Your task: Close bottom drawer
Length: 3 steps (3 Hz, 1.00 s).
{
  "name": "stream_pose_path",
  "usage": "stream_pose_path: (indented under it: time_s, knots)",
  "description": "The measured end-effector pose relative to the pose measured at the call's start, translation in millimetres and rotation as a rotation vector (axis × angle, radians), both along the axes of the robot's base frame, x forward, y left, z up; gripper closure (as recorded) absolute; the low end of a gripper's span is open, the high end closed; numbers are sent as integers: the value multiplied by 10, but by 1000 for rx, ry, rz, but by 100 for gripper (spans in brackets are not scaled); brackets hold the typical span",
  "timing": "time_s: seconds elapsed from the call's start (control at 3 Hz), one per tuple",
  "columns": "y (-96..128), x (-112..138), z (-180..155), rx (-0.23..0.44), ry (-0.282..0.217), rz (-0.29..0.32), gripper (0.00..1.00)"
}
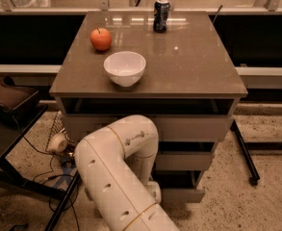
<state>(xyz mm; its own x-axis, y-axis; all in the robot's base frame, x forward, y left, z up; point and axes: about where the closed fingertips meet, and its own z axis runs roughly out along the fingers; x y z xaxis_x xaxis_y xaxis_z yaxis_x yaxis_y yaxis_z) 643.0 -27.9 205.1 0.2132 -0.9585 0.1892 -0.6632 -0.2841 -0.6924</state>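
A: Where is the bottom drawer (181,195)?

B: Under the front edge of the worktop (188,66), lowest in the cabinet. Only the strip of its pale front below the worktop's front right corner shows; the arm (116,172) covers the rest, handle included.

A: And the gripper?

B: Hidden behind the arm's bent elbow, low down below the middle of the worktop's front edge, near that drawer. Open or closed, I cannot tell.

A: Which step is this?

B: I judge it to be the reach to the drawer front. A dark gap sits between it and the middle drawer (184,160), so it looks not quite home, though I can't be sure.

A: What does the next move call for?

B: A straight, level push on the front, square to the cabinet. It should be gentle, since the bowl (124,67) near the front left corner, the apple (101,38) by the left edge and the can (161,15) at the rear edge could be jolted
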Motion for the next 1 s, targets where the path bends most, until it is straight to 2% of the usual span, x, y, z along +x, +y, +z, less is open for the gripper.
stream_pose_path:
  time_s: [0.33,0.67,1.0]
  knots:
    - [0,-1,0,0,0,0,100]
    - [-8,-256,-23,-15,64,6,100]
    - [-42,-924,-13,-43,206,11,100]
